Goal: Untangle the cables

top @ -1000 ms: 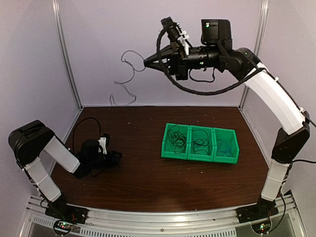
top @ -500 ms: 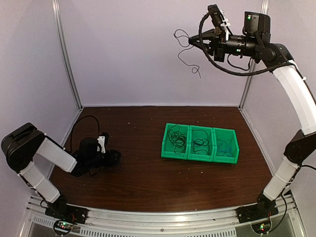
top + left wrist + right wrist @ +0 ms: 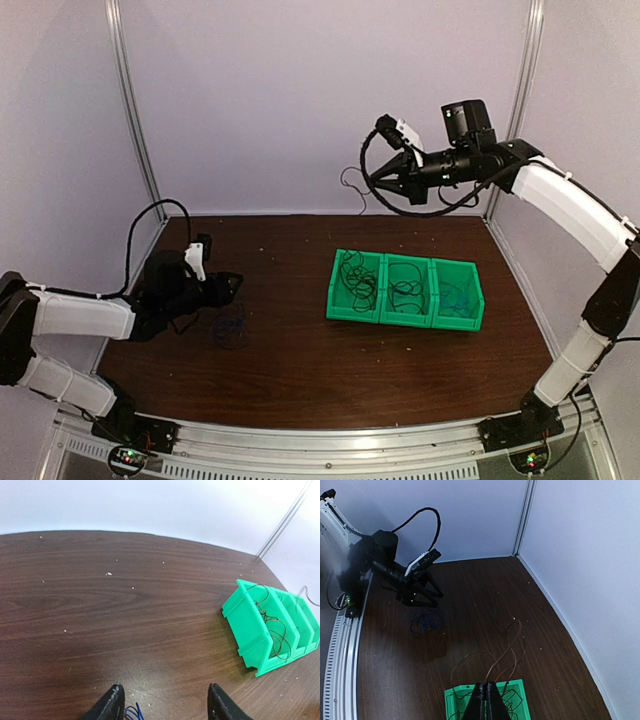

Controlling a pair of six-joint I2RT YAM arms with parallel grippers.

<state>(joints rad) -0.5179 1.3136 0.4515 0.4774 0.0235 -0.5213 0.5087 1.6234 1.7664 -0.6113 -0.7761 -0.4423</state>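
Note:
My right gripper [image 3: 373,183] is raised above the table's back, over the bins, and is shut on a thin dark cable [image 3: 351,188] that dangles in loose loops. In the right wrist view the shut fingertips [image 3: 486,685] pinch that cable [image 3: 512,645] above the green bin. A small blue and black cable tangle [image 3: 230,328] lies on the table at the left and also shows in the right wrist view [image 3: 426,621]. My left gripper [image 3: 236,285] is open just behind it; in the left wrist view the gripper [image 3: 165,702] is empty, with blue cable loops [image 3: 133,713] by the left finger.
A green three-compartment bin [image 3: 334,300] stands right of centre, with a coiled cable in each compartment. It also shows in the left wrist view [image 3: 250,635] and the right wrist view [image 3: 451,700]. Walls and corner posts enclose the table on three sides.
My right arm swung from high left to high right, then dropped lower with the cable. My left gripper rose, uncovering the blue tangle.

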